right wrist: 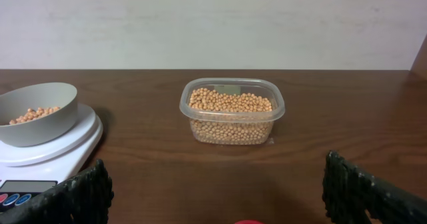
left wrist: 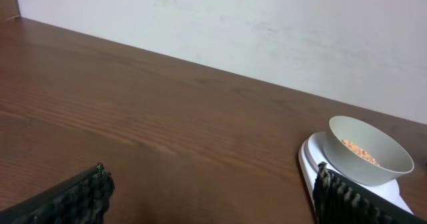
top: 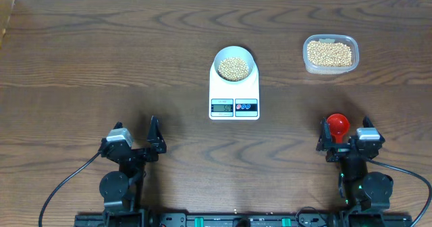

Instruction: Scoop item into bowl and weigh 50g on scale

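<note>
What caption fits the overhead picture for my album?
A bowl of beans sits on the scale; the bean tub stands nearby.

scale (top: 233, 92) with bowl (top: 235, 51) mid-table, tub (top: 304, 58) far right, open wood (top: 101, 58) between

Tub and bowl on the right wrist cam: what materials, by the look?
The tub looks like clear glossy plastic: the beans show through its wall, and its rim is a thin lip. The bowl is opaque, pale and smooth with a dull sheen; plastic or glazed ceramic, the look leaves it open.
</note>
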`<state>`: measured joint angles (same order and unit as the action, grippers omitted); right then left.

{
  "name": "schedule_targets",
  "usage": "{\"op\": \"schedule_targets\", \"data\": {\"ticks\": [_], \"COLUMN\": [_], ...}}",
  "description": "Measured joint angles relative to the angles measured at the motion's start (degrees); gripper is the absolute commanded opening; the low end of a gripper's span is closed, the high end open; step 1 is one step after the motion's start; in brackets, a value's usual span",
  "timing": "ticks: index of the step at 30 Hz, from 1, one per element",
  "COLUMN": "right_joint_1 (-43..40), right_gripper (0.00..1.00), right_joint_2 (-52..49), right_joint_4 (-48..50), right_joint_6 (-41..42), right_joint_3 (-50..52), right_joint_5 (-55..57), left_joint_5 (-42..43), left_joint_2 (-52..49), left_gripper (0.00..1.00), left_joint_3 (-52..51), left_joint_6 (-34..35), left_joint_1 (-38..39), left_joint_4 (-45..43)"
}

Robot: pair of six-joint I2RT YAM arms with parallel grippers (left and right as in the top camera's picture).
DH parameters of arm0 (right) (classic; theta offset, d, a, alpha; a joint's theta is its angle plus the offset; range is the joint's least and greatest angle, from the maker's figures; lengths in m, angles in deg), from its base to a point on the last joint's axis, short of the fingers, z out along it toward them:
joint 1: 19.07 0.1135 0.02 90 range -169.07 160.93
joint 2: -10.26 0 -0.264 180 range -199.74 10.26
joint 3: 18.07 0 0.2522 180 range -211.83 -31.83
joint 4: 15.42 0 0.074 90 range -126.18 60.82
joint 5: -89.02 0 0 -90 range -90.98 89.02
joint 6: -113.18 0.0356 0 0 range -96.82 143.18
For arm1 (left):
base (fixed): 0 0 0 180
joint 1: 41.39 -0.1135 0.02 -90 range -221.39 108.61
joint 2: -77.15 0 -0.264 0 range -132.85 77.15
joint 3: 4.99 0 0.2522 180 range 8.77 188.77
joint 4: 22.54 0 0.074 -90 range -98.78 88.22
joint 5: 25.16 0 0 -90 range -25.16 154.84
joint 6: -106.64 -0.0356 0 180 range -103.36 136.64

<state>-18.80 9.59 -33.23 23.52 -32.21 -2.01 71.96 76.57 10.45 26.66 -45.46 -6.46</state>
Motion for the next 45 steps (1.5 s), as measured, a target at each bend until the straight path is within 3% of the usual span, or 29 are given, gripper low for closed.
{"op": "schedule_targets", "data": {"ticks": [45], "right_joint_1": [0.0], "right_gripper": [0.99], "right_joint_2": [0.0], "right_joint_4": [0.0], "right_joint_6": [0.0], "right_joint_3": [0.0], "right_joint_5": [0.0], "left_joint_5": [0.0], "left_joint_2": [0.0], "left_gripper": [0.98], "left_joint_3": [0.0], "left_joint_6": [-2.8], "left_joint_1": [0.0], "left_joint_4": [0.0]}}
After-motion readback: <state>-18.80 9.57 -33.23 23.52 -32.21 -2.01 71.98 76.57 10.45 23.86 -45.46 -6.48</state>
